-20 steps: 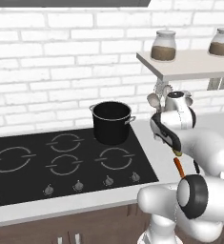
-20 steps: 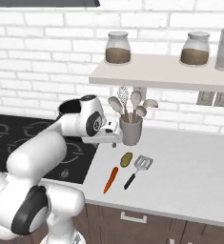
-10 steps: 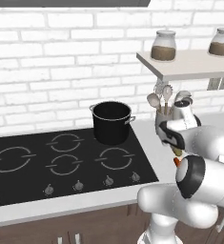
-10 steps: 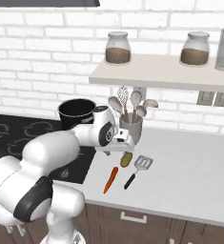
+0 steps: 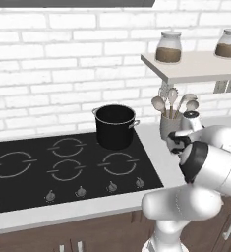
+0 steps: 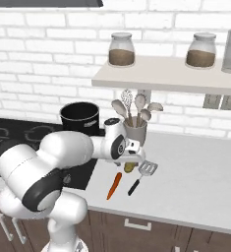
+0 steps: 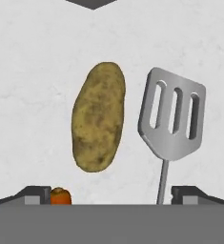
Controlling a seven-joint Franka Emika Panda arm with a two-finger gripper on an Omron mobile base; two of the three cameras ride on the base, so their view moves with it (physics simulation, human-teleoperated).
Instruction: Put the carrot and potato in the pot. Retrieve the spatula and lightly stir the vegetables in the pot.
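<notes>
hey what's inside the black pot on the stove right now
From these angles the pot shows only a dark interior, with nothing visible inside; its bottom is hidden by the near wall. The carrot, potato and spatula all lie on the counter, under the open gripper.

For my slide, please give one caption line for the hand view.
Open claw above brownish oval potato, beside slotted silver spatula on pale counter.

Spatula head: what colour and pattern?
Silver-grey with three long slots; the spatula head shows best in the hand view.
</notes>
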